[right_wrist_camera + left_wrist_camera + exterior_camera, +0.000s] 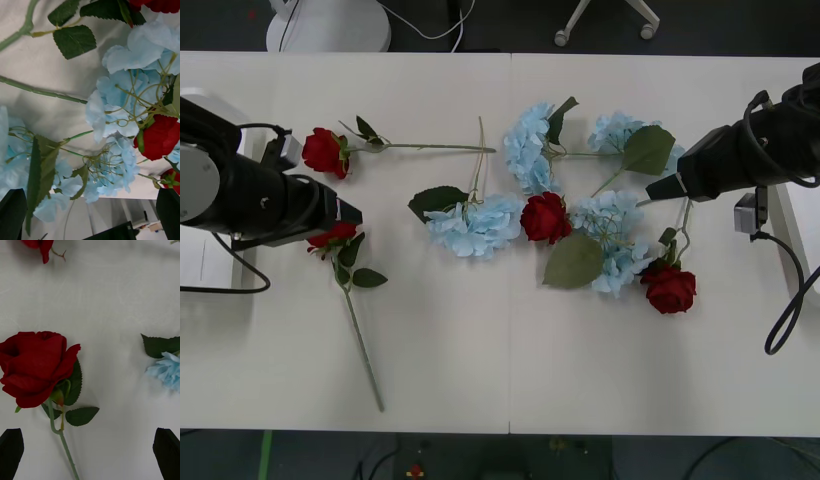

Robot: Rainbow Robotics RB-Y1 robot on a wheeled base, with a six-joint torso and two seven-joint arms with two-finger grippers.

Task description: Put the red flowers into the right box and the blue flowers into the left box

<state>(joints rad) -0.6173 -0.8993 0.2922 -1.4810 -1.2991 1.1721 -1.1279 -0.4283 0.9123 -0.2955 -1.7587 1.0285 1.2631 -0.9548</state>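
counter point(510, 370): white, with 4 red roses and several pale-blue hydrangea clusters lying on it.
left tool point(348, 213): at the counter's left side, over a rose bloom; in the left wrist view its black fingers point(11, 450) stand at the 2 corners, spread wide and released, nothing between them.
rose under left tool point(35, 367): lying flat on the counter, bloom just beside the tool tip in the front view, its green stem running away toward the counter's near edge, small leaves at the neck.
upper-left rose point(325, 152): near the left tool, on the far side of it, with a long stem running rightward toward the middle.
right tool point(658, 188): low over the right end of the flower pile; fingers point(13, 213) spread at the 2 corners (released, holding nothing), blue petals and leaves lying ahead of them.
blue flowers point(475, 222): 1 cluster left of centre with a dark leaf; others point(530, 145) grouped in the middle and right, broad green leaves among them.
centre rose point(546, 217): nestled among the blue clusters, touching them.
right rose point(670, 288): at the pile's near right corner, just beside a blue cluster and near the right tool.
left box point(210, 270): a white edge behind the left arm, at the counter's left end.
right box point(795, 235): a white strip at the counter's right end, past the right arm.
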